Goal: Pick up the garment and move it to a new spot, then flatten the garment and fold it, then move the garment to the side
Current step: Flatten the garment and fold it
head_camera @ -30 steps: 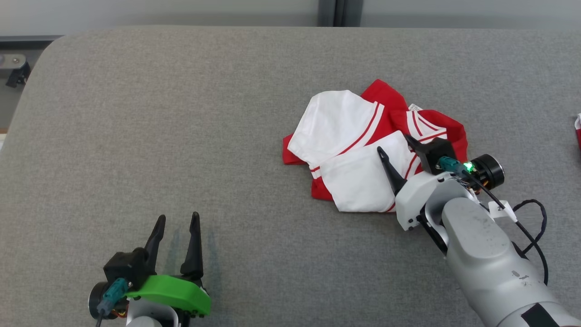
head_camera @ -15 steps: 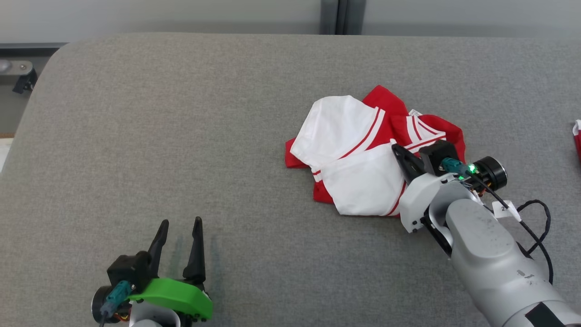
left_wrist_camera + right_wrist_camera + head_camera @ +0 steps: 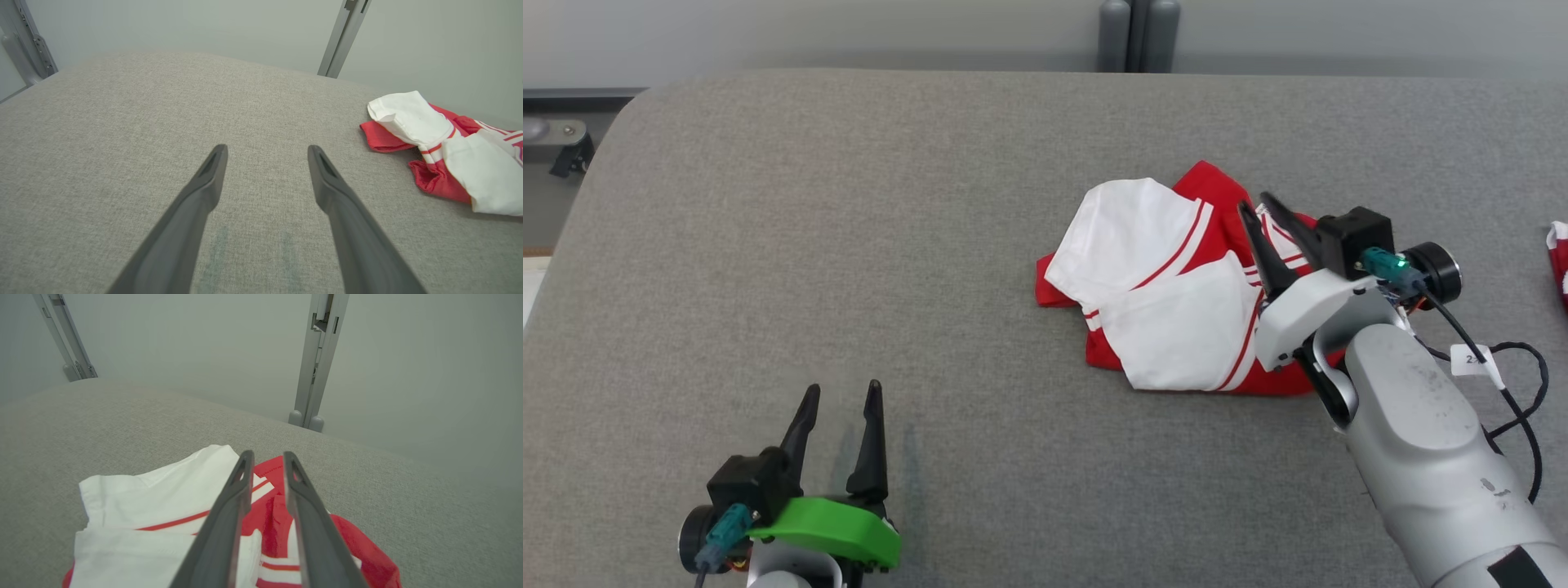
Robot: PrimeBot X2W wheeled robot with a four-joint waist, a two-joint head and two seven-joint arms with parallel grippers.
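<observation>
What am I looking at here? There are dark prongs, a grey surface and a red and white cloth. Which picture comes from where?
This is a two-armed robot. The wide picture comes from a camera on its head. The other two come from cameras on its wrists, each looking along that arm's own two dark fingers. On the grey padded surface lies a crumpled red and white garment. The left tool sits wide open, well away from the garment. The right tool hangs over the garment with its fingers slightly apart, holding nothing.
</observation>
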